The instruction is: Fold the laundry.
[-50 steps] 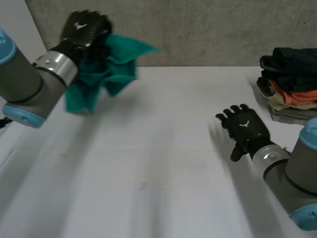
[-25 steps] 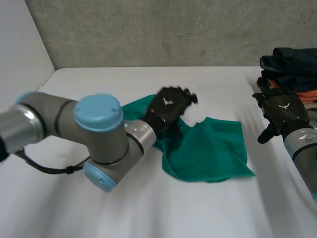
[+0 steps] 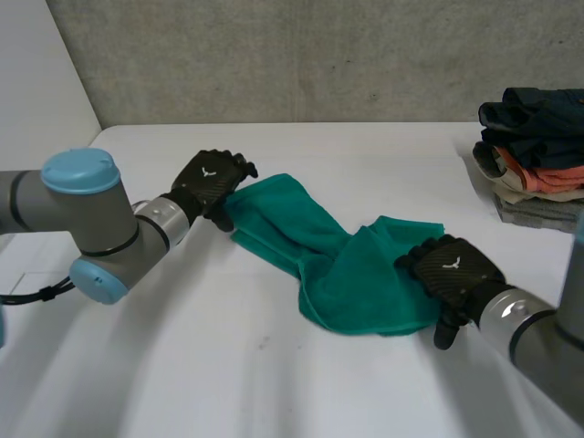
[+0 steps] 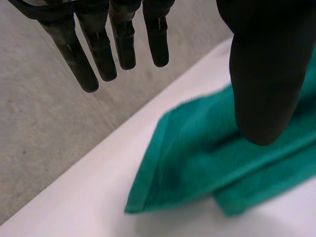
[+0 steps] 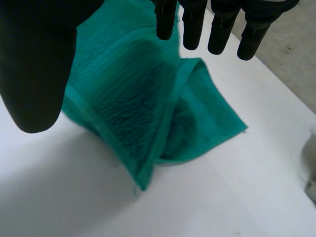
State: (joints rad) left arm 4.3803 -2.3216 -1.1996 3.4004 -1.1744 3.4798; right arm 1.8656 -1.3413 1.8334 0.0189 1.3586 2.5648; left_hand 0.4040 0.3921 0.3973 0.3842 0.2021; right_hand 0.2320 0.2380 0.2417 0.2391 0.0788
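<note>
Teal is what I pick out first on my screens: a rumpled teal terry towel (image 3: 338,265) lies across the middle of the matt white table (image 3: 274,383). It stretches in a loose diagonal band, narrow and folded over at its far-left end, wider and bunched at its near-right end. The table top is plain and smooth, and it runs back to a rough grey concrete wall (image 3: 319,55) speckled with small dark pits. A flat white panel (image 3: 36,73) stands at the left side. At the far right edge of the table sits a stack of folded clothes (image 3: 534,155) (dark navy on top, then salmon, cream and grey layers).

The black left hand (image 3: 208,180) is at the towel's far-left end. In its wrist view the fingers (image 4: 98,49) are straight and spread well away from the thumb. The hemmed corner of the towel lies flat on the table beneath the palm, and nothing is gripped. The black right hand (image 3: 453,269) is at the towel's near-right edge. Its wrist view shows the fingers (image 5: 192,24) likewise straight, thumb held wide, above a folded-over hemmed flap, and it grips nothing either. I cannot tell whether either palm touches the cloth.

As for markings, each hand carries a small white emblem (image 3: 206,172) on its back; it is a shape, not lettering I can read.
</note>
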